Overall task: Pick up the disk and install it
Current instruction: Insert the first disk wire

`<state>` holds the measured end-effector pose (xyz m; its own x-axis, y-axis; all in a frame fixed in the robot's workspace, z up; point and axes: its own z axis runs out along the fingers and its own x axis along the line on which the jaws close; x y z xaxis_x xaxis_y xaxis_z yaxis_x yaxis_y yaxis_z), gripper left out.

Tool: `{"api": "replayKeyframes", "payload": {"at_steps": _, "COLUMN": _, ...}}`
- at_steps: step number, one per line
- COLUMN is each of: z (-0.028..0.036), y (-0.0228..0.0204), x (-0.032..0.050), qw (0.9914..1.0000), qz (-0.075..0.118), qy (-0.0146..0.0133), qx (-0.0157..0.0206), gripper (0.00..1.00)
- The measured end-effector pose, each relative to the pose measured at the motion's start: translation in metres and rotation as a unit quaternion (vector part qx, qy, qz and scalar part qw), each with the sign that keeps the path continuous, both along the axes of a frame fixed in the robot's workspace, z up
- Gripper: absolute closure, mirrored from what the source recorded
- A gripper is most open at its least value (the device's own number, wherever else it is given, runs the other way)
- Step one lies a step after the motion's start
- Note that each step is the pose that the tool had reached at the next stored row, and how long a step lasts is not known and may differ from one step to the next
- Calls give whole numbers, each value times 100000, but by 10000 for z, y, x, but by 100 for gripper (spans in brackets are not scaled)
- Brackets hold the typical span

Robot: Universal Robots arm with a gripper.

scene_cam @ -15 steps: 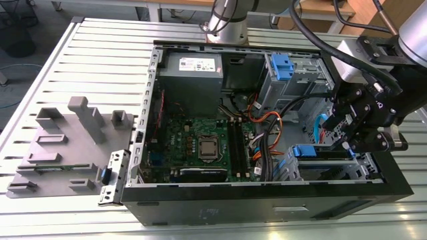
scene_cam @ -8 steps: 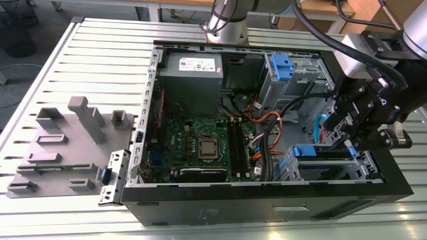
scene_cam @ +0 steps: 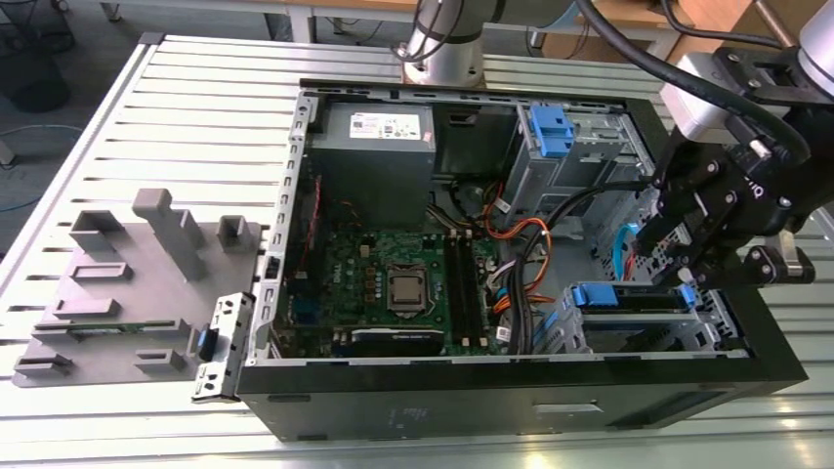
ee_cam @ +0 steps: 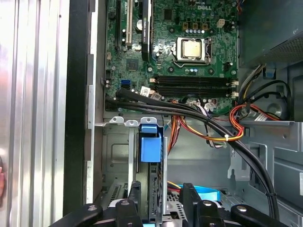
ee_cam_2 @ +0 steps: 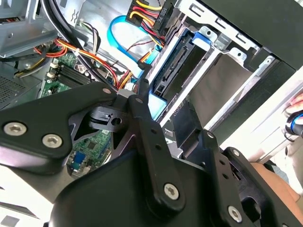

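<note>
Slatted metal table (scene_cam: 156, 117) bearing open computer case (scene_cam: 521, 410); exterior view: disk (scene_cam: 610, 295) seated in the case's drive cage (scene_cam: 639, 337) beside the motherboard (scene_cam: 391, 283), gripper (scene_cam: 687, 278) just beside the cage. Second wrist view: disk (ee_cam_2: 177, 71) inside the cage. First wrist view: gripper (ee_cam: 161, 196) spread, one finger on either side of the disk (ee_cam: 150, 150).

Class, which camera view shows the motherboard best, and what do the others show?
The first wrist view: the motherboard faces the camera, processor socket and memory slots plain. The exterior view shows it slanted, farther off; the second wrist view, patches behind cables.
</note>
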<state>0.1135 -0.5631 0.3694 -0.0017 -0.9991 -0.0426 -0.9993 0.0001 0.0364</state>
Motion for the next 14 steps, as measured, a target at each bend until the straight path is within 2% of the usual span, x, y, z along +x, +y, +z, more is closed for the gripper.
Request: {"api": "replayKeyframes", "payload": {"at_steps": 14, "z": -18, "y": 92, "x": 0, "qw": 100000, "qz": 0, "qy": -1, "qx": -9, "gripper": 52}}
